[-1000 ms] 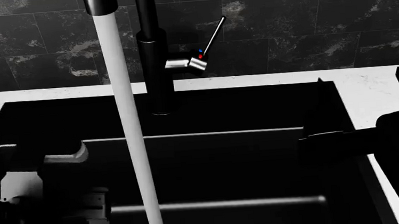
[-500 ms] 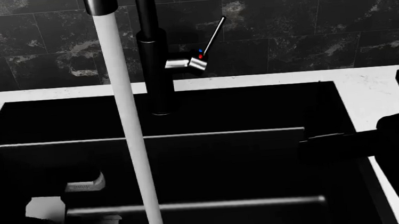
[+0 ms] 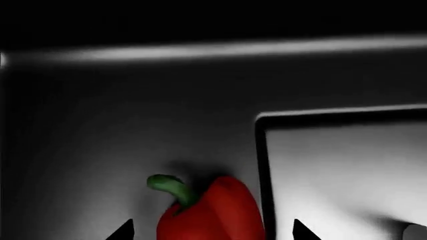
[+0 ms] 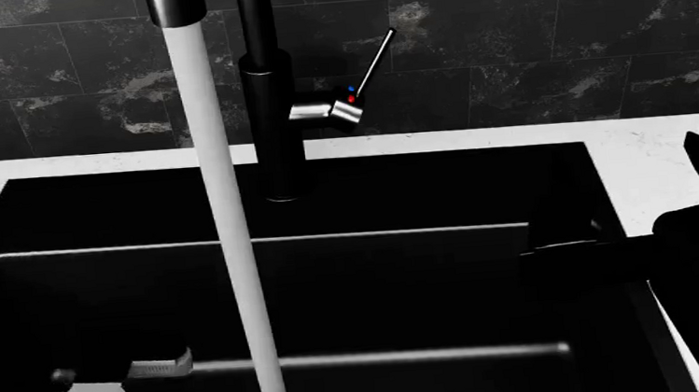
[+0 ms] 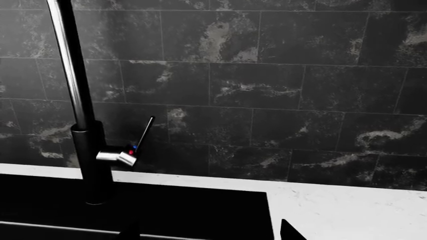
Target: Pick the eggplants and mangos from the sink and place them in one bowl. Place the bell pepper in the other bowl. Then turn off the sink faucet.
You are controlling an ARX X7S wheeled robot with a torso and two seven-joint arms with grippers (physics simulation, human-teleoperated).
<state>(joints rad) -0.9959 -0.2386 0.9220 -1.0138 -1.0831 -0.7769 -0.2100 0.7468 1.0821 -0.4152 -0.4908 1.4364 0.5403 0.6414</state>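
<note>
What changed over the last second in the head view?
The left arm sank lower into the sink, toward the view's bottom edge, its claw now straddling the bell pepper. The right arm barely shifted. Water stream and faucet lever are unchanged.

The water stream (image 4: 232, 261) and faucet (image 4: 271, 109) stand mid-sink (image 4: 449, 188); right of them the basin lies open above the floor.
</note>
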